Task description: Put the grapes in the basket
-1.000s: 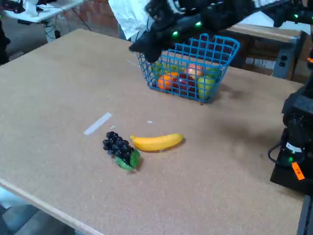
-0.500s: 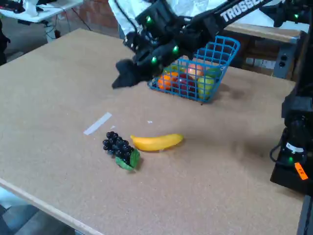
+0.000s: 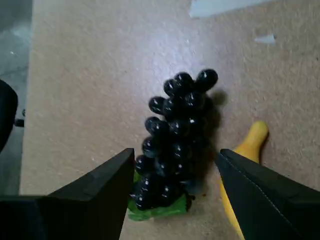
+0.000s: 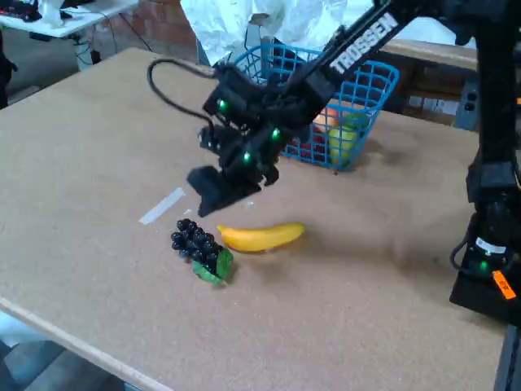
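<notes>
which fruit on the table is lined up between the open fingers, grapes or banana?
The grapes: the dark bunch sits in the gap of the gripper. The yellow banana lies beside the right finger in the wrist view.

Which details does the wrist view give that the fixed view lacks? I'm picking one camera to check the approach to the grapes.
Only the wrist view shows the open pincer with one finger on each side of the grapes' leaf end, close up. Only the fixed view shows the blue basket already holding other fruit at the table's far side, the arm's reach across it, and the pincer above the grapes, not touching. Both show the grapes lying on the table, the banana beside them, and the strip of white tape.
</notes>
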Robot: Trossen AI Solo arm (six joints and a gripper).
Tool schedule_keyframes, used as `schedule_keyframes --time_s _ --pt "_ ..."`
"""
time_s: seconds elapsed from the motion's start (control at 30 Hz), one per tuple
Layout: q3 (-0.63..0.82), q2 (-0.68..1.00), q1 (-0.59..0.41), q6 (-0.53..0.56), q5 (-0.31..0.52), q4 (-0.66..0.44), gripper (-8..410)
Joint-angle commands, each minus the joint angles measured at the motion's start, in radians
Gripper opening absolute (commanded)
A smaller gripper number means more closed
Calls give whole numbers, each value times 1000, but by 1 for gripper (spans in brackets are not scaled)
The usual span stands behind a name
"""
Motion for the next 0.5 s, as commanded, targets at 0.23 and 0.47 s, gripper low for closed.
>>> schedule_keyframes --time_s 0.23,0.47 --pt "0 10 0 14 -23 59 229" --pt "0 10 7 21 -29 56 229"
